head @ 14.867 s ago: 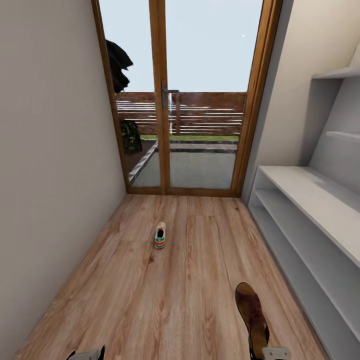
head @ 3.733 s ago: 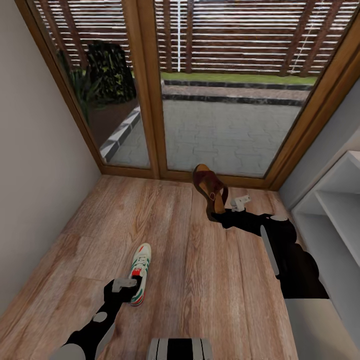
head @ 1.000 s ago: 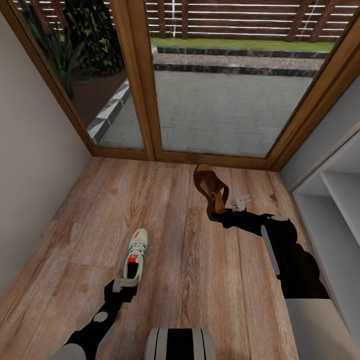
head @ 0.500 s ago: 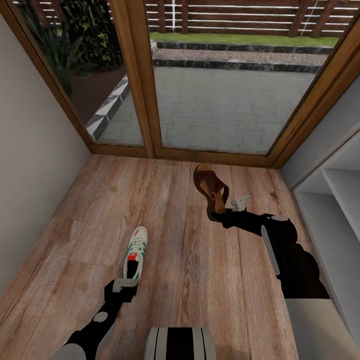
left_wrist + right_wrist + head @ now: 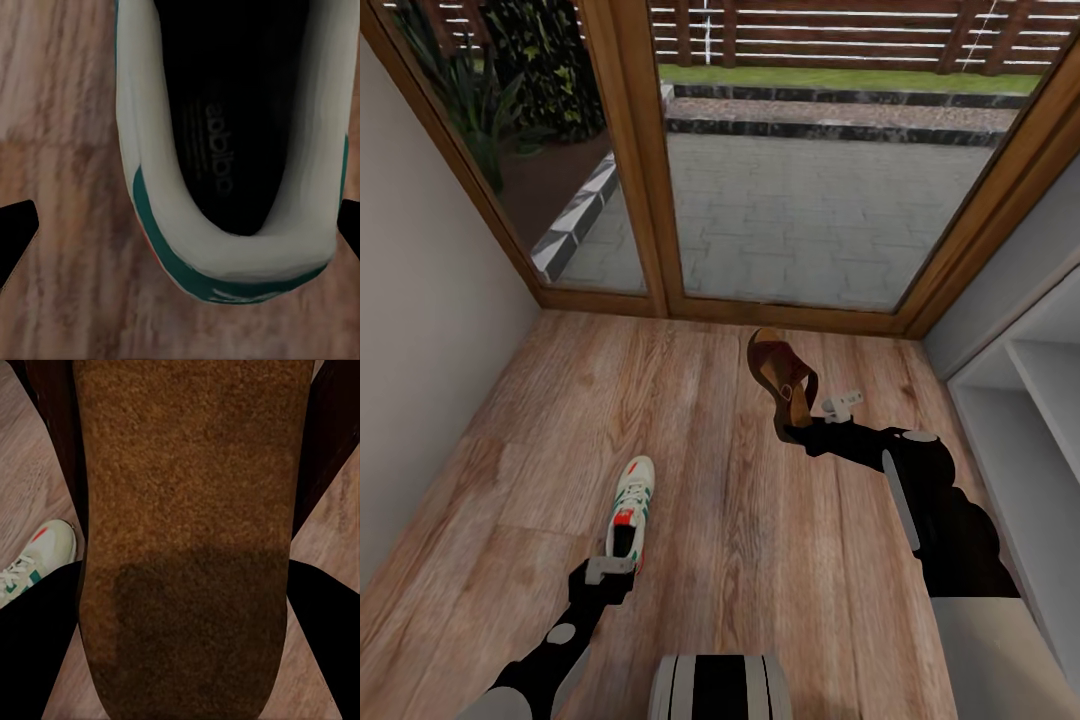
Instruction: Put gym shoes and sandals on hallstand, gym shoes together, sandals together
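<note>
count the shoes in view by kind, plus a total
gym shoes: 1, the gym shoe on the corridor floor, heel between the open left gripper fingers
sandals: 1, the sandal held in the right gripper
total: 2

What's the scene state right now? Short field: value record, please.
setting: corridor with wood floor, glass door ahead
sneaker: flat on the floor, toe towards the door
left gripper: open, at the sneaker's heel, fingers either side of it
sandal: lifted off the floor, tilted, held at the heel end
right gripper: shut on the sandal, sole between its fingers
shoe rack: at the right, the tiers in view bare
</note>
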